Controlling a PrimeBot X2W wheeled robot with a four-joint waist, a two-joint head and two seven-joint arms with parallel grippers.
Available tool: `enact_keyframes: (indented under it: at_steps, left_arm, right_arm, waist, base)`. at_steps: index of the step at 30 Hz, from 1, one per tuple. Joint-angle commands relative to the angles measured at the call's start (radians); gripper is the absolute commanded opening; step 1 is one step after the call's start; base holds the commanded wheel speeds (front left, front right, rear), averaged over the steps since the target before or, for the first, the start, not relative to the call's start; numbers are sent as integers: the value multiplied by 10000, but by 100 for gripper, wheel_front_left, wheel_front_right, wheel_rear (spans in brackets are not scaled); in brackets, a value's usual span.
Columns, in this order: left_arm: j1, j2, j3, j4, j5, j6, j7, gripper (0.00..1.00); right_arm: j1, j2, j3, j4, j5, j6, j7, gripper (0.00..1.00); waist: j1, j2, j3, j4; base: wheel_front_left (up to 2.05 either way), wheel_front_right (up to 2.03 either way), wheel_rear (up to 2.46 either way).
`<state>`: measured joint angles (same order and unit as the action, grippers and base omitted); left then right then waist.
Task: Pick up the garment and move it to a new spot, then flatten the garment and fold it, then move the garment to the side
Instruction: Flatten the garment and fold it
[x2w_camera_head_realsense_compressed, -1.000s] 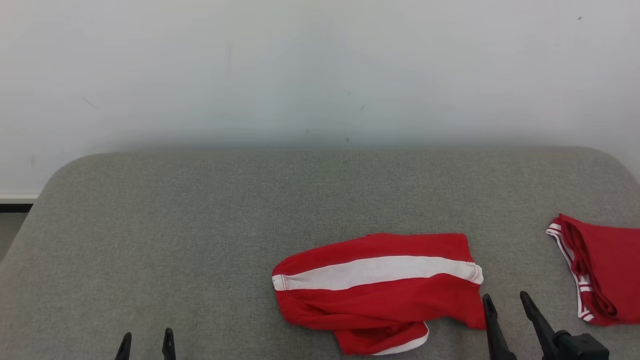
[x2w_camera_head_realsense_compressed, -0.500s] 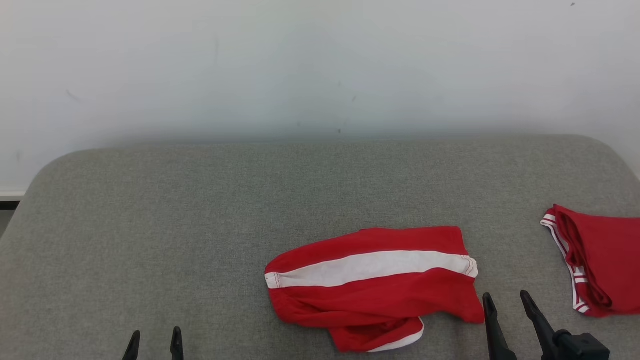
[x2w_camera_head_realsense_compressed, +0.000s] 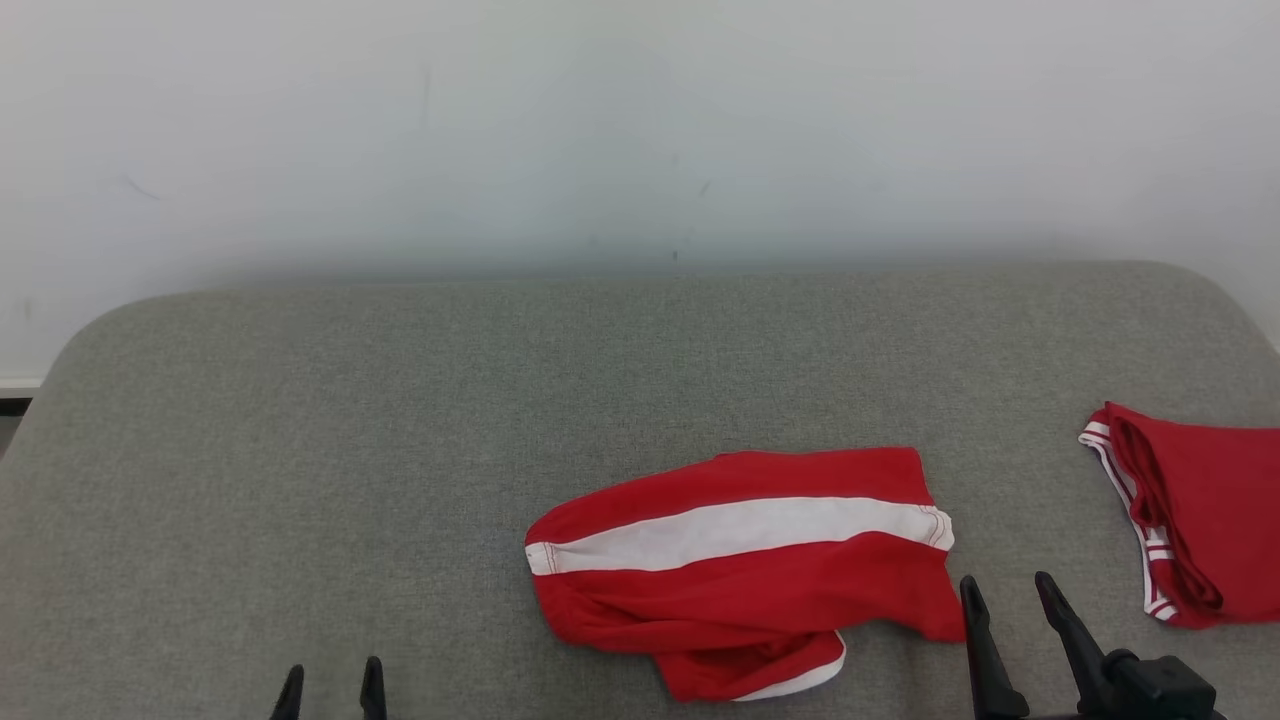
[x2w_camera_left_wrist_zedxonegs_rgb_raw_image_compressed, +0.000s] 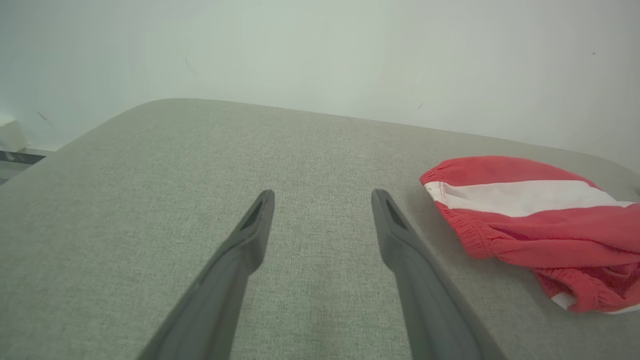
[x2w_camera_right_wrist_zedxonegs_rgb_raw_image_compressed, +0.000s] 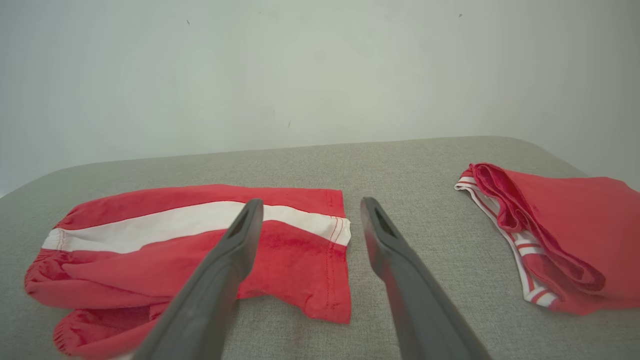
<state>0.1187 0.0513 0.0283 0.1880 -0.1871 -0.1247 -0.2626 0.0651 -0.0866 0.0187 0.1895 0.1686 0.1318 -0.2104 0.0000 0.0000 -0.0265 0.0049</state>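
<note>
My left jaws sit at the lower left of the head view, the two dark fingers (x2w_camera_head_realsense_compressed: 372, 692) parted with nothing between them. In the left wrist view they point over bare grey padded surface (x2w_camera_head_realsense_compressed: 400, 450), and the red shorts (x2w_camera_head_realsense_compressed: 740, 560) lie off to their right, apart from them.

The shorts are rumpled near the front edge of the surface, right of the middle. A broad white stripe runs along them, with the gathered waistband at the left end and the hemmed leg at the right.

My right jaws are also wide open and empty. One finger (x2w_camera_right_wrist_zedxonegs_rgb_raw_image_compressed: 220, 280) crosses in front of the right hem of the shorts and the other (x2w_camera_right_wrist_zedxonegs_rgb_raw_image_compressed: 395, 265) is over bare fabric; whether either touches the cloth, I cannot tell.

Farther right, well apart from the shorts, lies a second red garment (x2w_camera_head_realsense_compressed: 1210, 520) with white-striped trim, cut off by the edge of the head view.
</note>
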Motion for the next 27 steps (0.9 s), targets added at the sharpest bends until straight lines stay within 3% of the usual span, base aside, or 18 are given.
enact_keyframes:
  at_steps: [1,5,10,18,27]
  left_arm:
    - [-133,-18,-113,315,-282,-71,-25,100]
    - [-800,-17,-650,1188,-895,-48,53,100]
    - [-2290,-11,-1607,1934,-1731,-55,1260,100]
    - [-3702,-5,-2367,2658,-2650,-49,2725,100]
    - [-4443,12,-2547,3264,-3112,74,3137,100]
  right_arm:
    - [-87,27,28,-55,122,-26,81,100]
    - [-386,-100,53,-149,351,-26,644,100]
    - [-1062,-423,214,-327,476,-26,1455,100]
    - [-1606,-394,390,-209,416,-26,1367,100]
    - [-1893,-231,551,259,507,-26,961,100]
  waist:
    - [0,0,37,-29]
    - [0,0,153,-80]
    - [0,0,550,-168]
    - [0,0,1138,-435]
    - [0,0,1561,-768]
  base:
    - [0,0,0]
    - [0,0,0]
    - [0,0,0]
    - [0,0,0]
    - [0,0,0]
